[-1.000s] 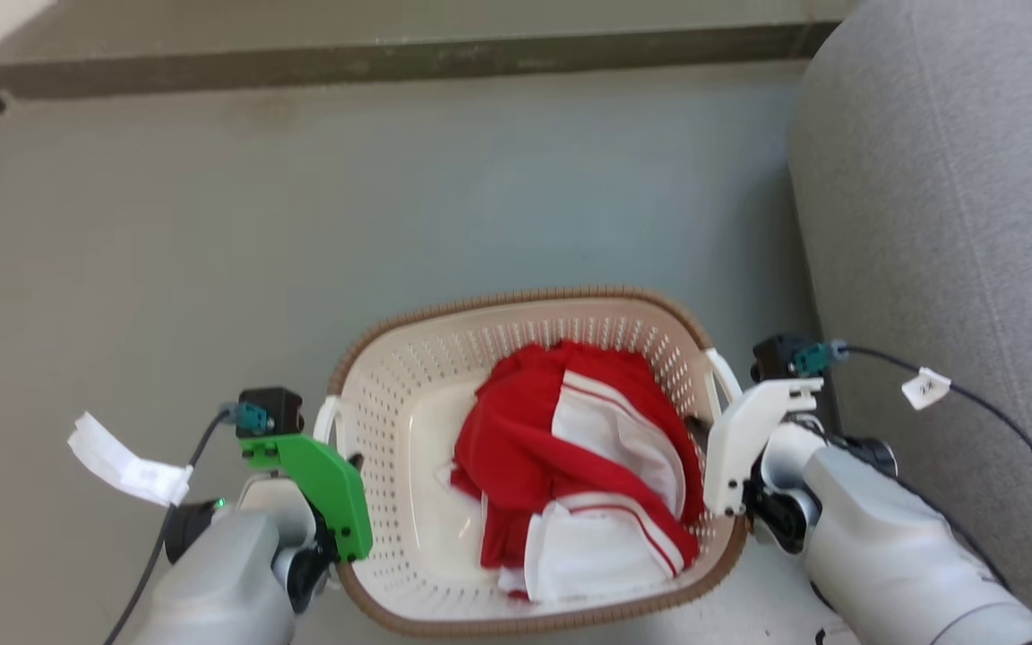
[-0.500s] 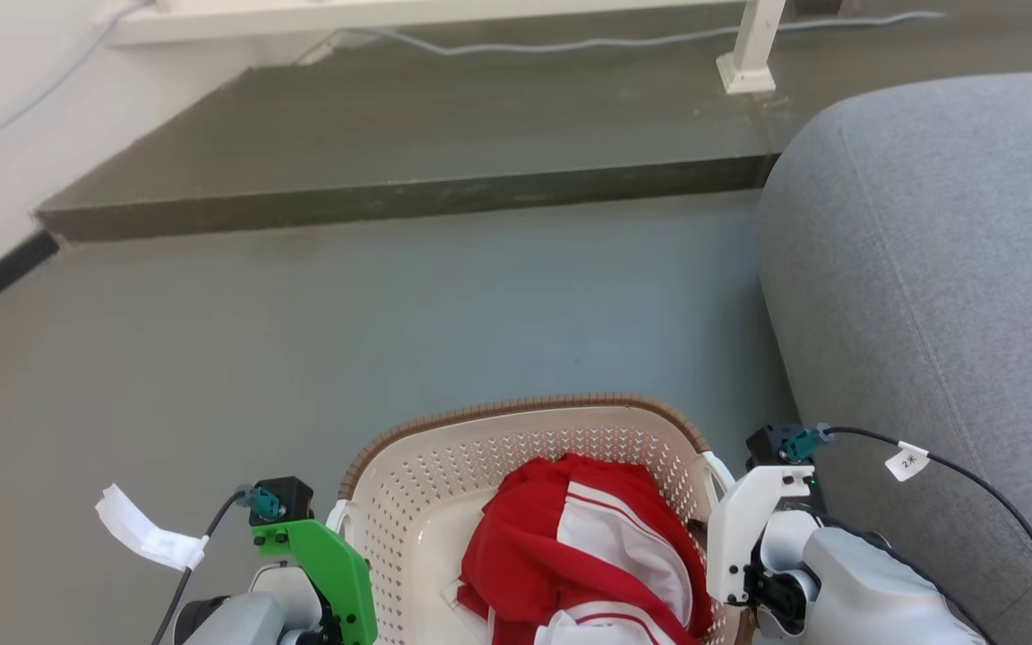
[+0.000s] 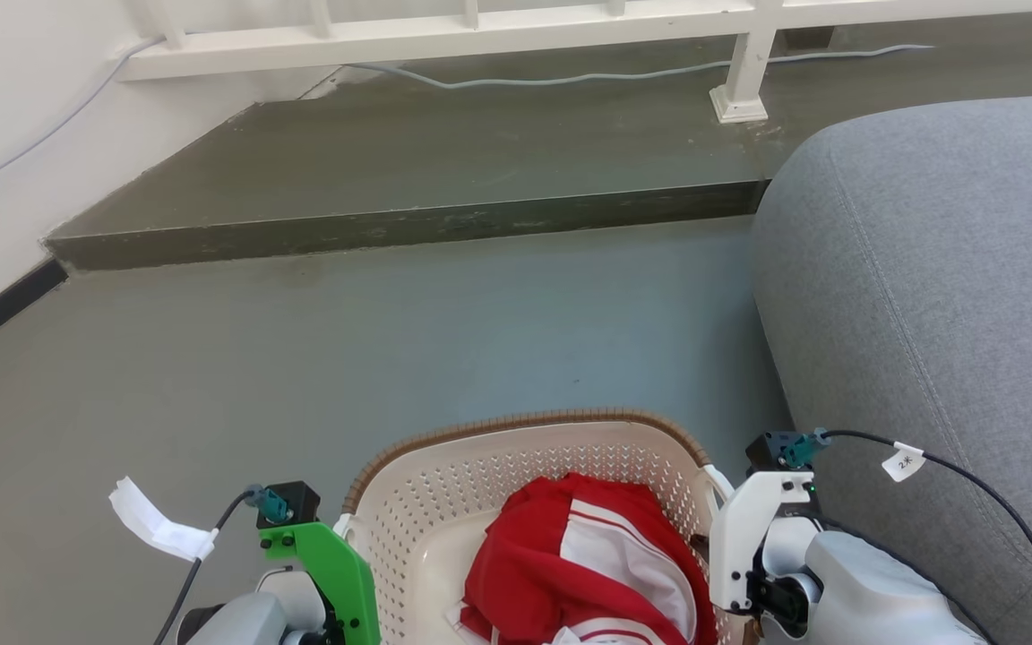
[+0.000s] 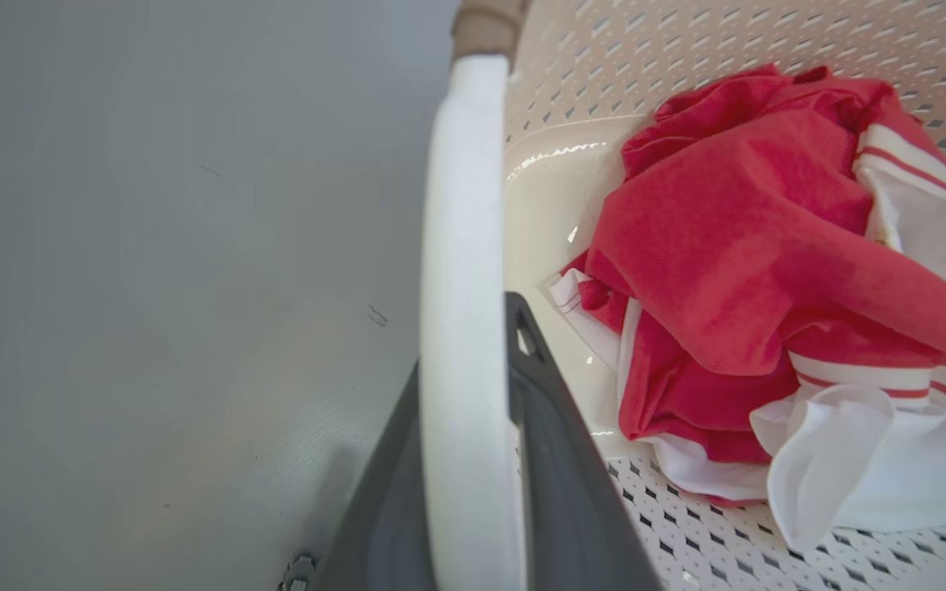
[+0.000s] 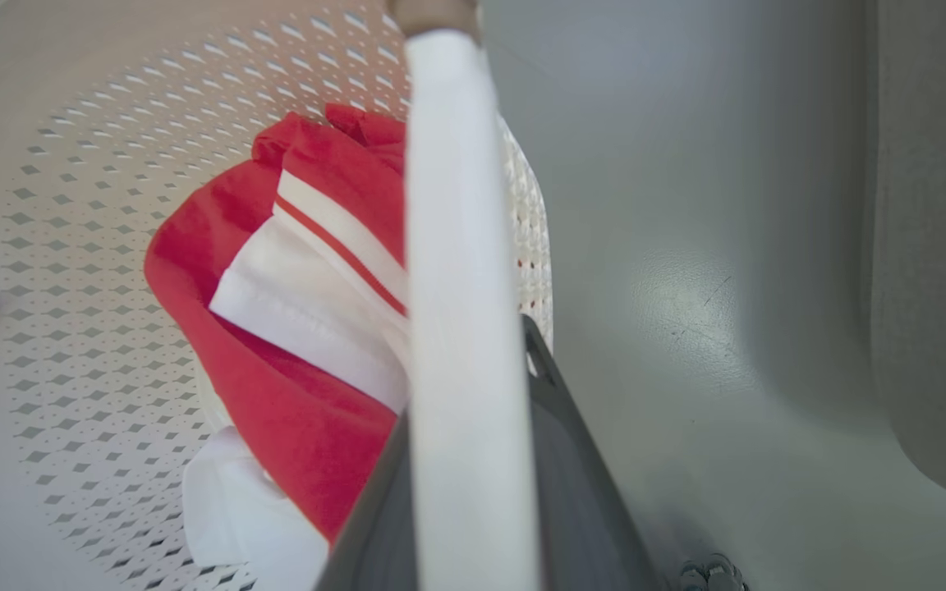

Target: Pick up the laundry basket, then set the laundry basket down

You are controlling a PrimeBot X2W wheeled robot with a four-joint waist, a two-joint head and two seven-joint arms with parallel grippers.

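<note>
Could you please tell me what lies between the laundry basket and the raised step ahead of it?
In the head view, the stretch between the laundry basket and the step is bare grey floor.

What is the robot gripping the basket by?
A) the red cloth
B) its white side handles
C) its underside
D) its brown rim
B: in both wrist views, dark fingers pinch a white handle of the basket.
</note>
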